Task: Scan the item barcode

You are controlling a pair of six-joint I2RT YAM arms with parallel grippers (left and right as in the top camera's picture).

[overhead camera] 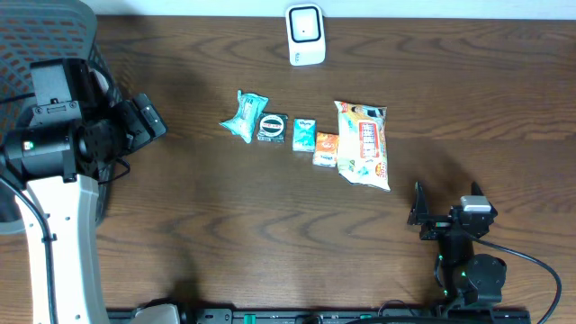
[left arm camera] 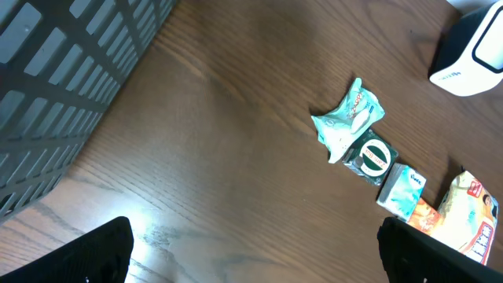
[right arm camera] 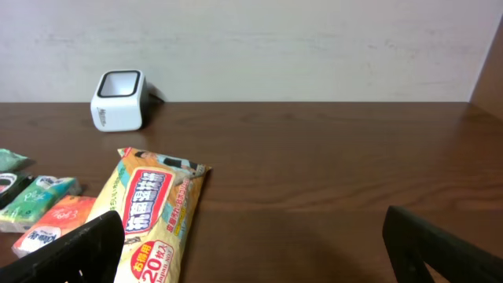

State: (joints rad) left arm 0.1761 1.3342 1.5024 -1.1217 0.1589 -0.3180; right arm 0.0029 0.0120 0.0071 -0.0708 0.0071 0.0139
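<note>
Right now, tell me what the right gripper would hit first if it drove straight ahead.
Nothing, as far as the view shows: ahead of the right gripper lies only bare table up to the wall. The packet sits just left of that line and well below the gripper.

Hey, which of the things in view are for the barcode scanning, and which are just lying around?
For the job: white scanner; teal packet; dark round-label packet; teal box; orange packet; large yellow bag.
Just there: grey mesh object.
</note>
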